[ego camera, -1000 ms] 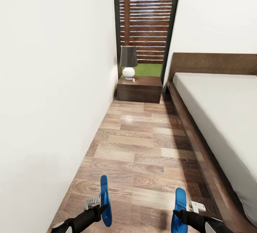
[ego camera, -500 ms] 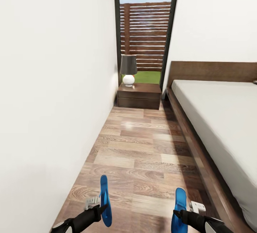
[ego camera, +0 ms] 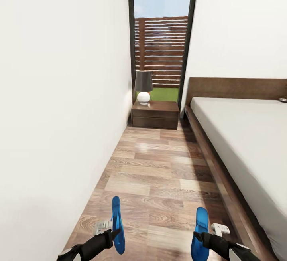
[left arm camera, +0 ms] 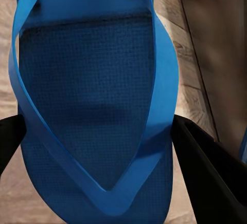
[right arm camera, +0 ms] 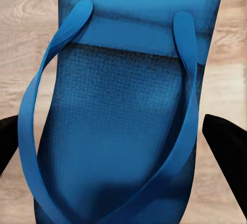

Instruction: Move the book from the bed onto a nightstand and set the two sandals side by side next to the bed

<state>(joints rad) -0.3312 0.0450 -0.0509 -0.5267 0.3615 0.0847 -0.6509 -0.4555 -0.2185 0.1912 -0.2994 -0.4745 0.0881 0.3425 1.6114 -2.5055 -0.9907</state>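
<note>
Gripping one blue sandal [ego camera: 116, 225] edgewise, the left gripper [ego camera: 113, 234] fingers clamp its thin sole; the right gripper [ego camera: 198, 237] likewise holds the other sandal [ego camera: 200, 234]. Light, flexible, likely floppy.

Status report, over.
Left claw shut on left sandal; right claw shut on right sandal. Bed alongside, nightstand ahead. Floor lane open.
</note>
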